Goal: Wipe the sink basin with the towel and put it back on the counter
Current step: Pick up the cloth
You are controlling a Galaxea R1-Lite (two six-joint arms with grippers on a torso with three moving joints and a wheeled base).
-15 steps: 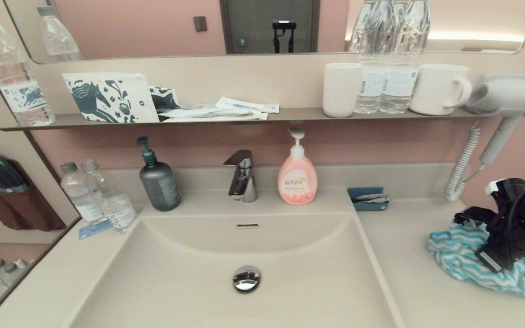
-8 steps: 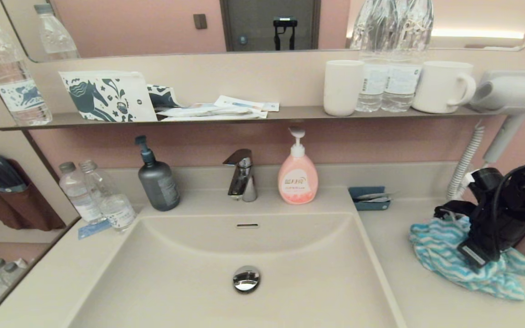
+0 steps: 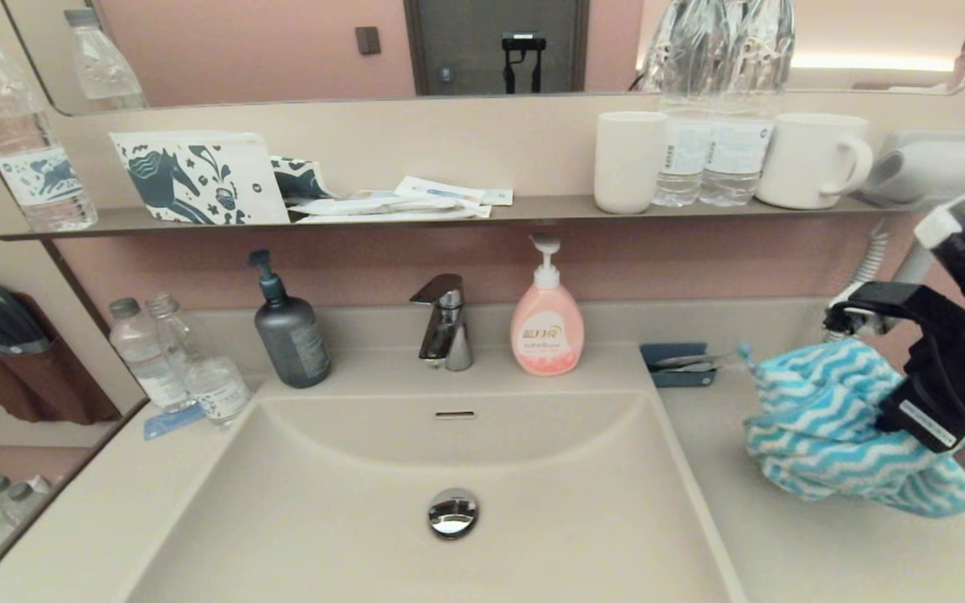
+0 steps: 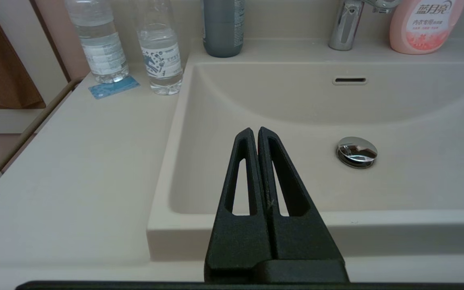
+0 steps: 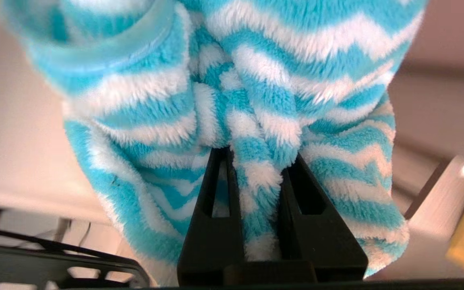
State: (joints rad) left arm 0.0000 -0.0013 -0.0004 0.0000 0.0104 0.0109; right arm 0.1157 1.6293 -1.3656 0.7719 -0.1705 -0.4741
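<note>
**Operator:** My right claw (image 5: 256,177) is clamped on a fold of the fluffy turquoise-and-white zigzag towel (image 3: 826,419), and the bundle hangs off the smooth beige counter (image 3: 784,536) at the right edge of the head frame.

**Spotter:** Where's the target from there?

**Operator:** The big rectangular beige sink basin (image 3: 348,502) with its round chrome drain plug (image 3: 453,512) lies toward frame left and lower, so I judge the carry runs sideways over the rim, then down. The basin's long axis runs left to right across the frame. The right arm is nearer, already loaded.

**Spotter:** And the left?

**Operator:** The left claw (image 4: 255,133), tips pressed together on nothing, sits parked at the basin's near rim.

**Spotter:** Any writing?

**Operator:** The pink pump bottle (image 4: 425,24) carries Chinese characters; the clear water bottles' (image 4: 161,56) labels are too small to read.
</note>
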